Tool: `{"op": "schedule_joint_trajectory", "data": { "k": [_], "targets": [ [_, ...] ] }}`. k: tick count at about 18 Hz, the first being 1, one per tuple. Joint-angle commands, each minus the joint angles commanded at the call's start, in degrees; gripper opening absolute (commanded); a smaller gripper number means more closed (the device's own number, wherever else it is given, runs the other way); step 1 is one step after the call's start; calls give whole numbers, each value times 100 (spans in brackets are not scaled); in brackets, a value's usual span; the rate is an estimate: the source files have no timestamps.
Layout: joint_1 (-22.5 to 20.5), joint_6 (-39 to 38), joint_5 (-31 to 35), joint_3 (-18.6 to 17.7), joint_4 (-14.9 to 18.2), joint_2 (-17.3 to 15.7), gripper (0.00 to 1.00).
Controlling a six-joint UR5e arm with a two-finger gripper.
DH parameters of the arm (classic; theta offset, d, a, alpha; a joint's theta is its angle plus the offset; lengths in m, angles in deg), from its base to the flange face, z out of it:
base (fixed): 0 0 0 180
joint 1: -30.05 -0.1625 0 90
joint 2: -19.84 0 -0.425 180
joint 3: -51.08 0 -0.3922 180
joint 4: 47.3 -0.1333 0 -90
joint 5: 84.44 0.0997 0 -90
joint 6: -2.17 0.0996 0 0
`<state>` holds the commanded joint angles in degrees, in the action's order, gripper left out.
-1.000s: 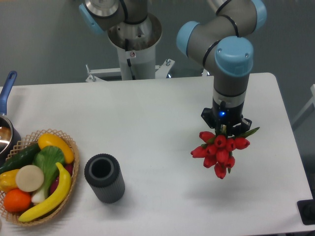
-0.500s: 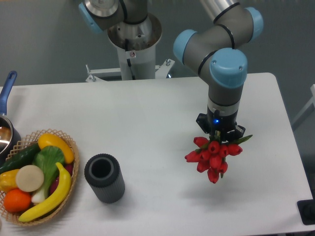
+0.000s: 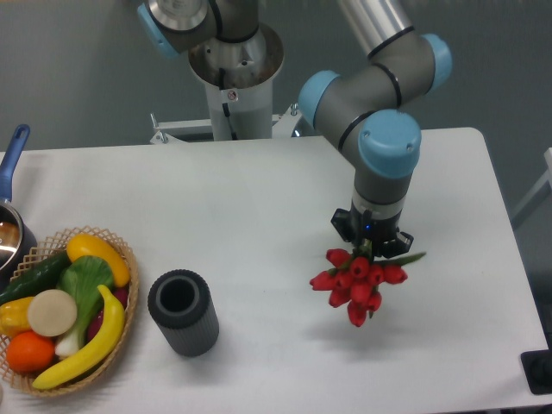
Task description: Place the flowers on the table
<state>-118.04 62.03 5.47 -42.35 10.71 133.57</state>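
A bunch of red tulips (image 3: 354, 281) with green leaves hangs head-down from my gripper (image 3: 371, 244), which is shut on the stems. The bunch is held over the right middle of the white table (image 3: 259, 207), its shadow on the tabletop just below it. The gripper's fingers are mostly hidden by the wrist and the flowers. A dark grey ribbed vase (image 3: 182, 312) stands upright and empty at the front left, well apart from the flowers.
A wicker basket (image 3: 121, 250) with bananas, an orange, a cucumber and other produce sits at the front left edge. A pot with a blue handle (image 3: 12, 155) is at the far left. My arm's base (image 3: 235, 65) stands behind the table.
My gripper has moved left and slightly toward the front with the tulips, which now hang lower in the view.
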Motion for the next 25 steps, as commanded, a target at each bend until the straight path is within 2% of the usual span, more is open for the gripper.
{"op": "schedule_joint_trajectory", "data": {
  "k": [1,5,8,13,25],
  "targets": [
    [0,-88,-9,-9,-79,0,100],
    [-9,-89,-9,-9,-237,-26,100],
    [-35,-89,0,-140,-325,-105,100],
    [-105,-62,-9,-483,-1010,-272,100],
    [-70,35,26,-650,-1143,-413,100]
  ]
}}
